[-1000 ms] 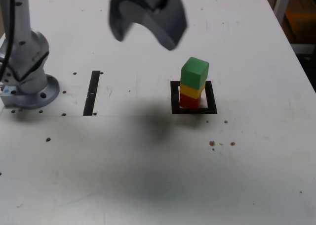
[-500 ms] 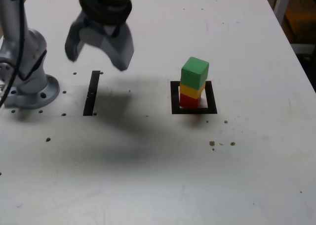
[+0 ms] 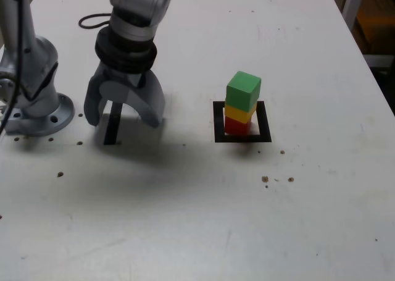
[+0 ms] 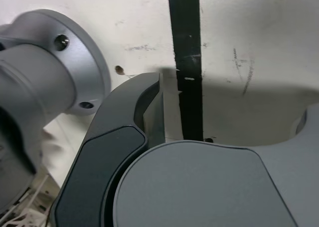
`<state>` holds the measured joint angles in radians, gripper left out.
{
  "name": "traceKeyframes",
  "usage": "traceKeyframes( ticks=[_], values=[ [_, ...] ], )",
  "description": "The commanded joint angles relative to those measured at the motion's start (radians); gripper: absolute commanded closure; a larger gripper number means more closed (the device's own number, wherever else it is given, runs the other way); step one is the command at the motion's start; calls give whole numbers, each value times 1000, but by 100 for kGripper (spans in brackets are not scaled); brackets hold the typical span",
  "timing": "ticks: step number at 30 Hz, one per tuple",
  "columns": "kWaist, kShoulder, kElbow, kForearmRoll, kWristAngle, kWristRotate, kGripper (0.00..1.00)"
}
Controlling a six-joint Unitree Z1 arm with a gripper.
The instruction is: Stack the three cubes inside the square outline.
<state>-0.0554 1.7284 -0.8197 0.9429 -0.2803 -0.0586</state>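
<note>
Three cubes stand in one column: the red cube (image 3: 237,126) at the bottom, the yellow cube (image 3: 240,112) on it, the green cube (image 3: 243,90) on top, all inside the square outline (image 3: 242,121). We see our gripper (image 3: 124,116) well apart from that stack, toward the exterior view's left, its jaws spread wide and empty, straddling the straight tape strip (image 3: 113,125) on the bench (image 3: 197,219), with our own arm base (image 3: 38,111) just beside them on the far side from the cubes. We judge the stacking done.

What could go wrong now is mostly our own doing. The green cube sits a little twisted and offset on the yellow one, so a swing of the arm back past the stack, or a knock to the bench, could tip it off. The jaws hang low, so a careless drop could scrape the surface.

Count: one red, one yellow, one green cube; one square outline; one tape strip; one gripper.
</note>
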Motion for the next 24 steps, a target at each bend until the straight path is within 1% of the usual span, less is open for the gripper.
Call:
traceKeyframes(
  ticks=[1,3,8,13,17,20,24],
  values=[
    [-7,7,0,-19,5,-9,0],
    [-9,15,-8,-27,28,-12,0],
    [-8,9,-18,-2,78,-12,0],
    [2,-23,-19,53,104,-12,0],
    [41,-81,-19,90,129,-7,0],
    [71,-130,-11,95,140,10,0],
    [86,-155,15,95,132,28,0]
  ],
)
